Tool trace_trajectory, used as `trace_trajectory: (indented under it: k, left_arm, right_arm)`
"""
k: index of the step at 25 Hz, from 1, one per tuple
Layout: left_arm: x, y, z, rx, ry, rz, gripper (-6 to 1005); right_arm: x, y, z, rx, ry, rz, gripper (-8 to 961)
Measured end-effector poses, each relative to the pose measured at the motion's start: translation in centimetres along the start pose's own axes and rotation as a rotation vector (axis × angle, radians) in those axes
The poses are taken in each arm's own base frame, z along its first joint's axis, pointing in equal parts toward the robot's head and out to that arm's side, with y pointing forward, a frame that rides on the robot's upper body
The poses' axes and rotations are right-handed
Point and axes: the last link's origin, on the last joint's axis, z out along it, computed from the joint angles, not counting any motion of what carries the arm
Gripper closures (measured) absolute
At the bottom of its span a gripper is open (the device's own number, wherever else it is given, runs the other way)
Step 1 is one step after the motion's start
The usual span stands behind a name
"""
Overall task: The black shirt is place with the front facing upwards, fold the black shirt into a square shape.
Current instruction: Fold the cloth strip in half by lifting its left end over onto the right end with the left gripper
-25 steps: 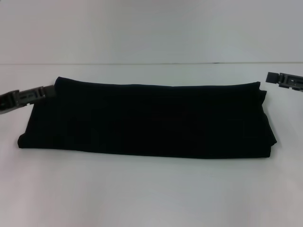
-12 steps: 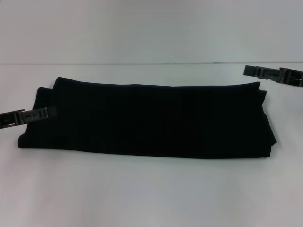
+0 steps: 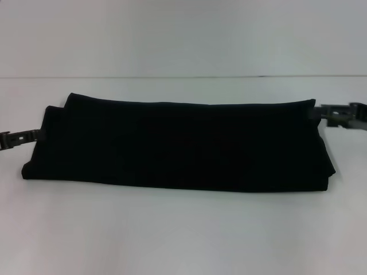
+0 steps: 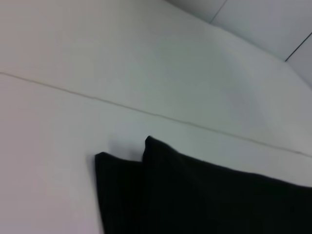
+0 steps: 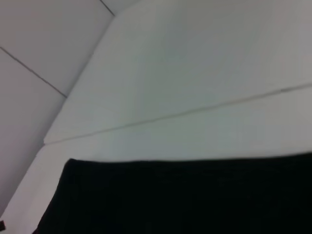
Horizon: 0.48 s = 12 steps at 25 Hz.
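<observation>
From my head camera, the black shirt (image 3: 178, 144) lies folded into a long band across the middle of the white desk (image 3: 183, 235), its ends at 9 and 3 o'clock. My left claw (image 3: 35, 136) sits at 9 o'clock, its tip hovering above the shirt's left end; half a second ago it reached further in over the cloth and hung higher, so it has drawn outward. My right claw (image 3: 321, 111) is at 3 o'clock, hovering above the shirt's far right corner; half a second ago it hung higher, clear of the fabric, so it has come down towards the edge. I cannot tell how far either claw is parted, but neither has any cloth in it. The shirt itself has not shifted.

My left wrist camera shows the black shirt (image 4: 204, 195) as two stepped layers with pointed corners lying on the desk (image 4: 73, 122).

My right wrist camera shows the black shirt (image 5: 185, 197) with one straight folded edge and a rounded corner on the desk (image 5: 195, 131).
</observation>
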Motion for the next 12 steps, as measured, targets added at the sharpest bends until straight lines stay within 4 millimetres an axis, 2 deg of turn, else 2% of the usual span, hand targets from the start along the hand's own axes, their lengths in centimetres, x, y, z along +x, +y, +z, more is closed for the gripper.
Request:
trace_trajectory:
  k: [5, 12]
  left_arm:
    - [-0.4, -0.4, -0.8, 0.006, -0.056, 0.023, 70]
    - [-1.2, -0.9, -1.5, 0.030, -0.107, 0.039, 70]
  right_arm:
    - [1.4, -1.1, -2.1, 0.017, 0.083, 0.075, 55]
    - [3.6, -1.9, -2.5, 0.041, 0.149, 0.106, 55]
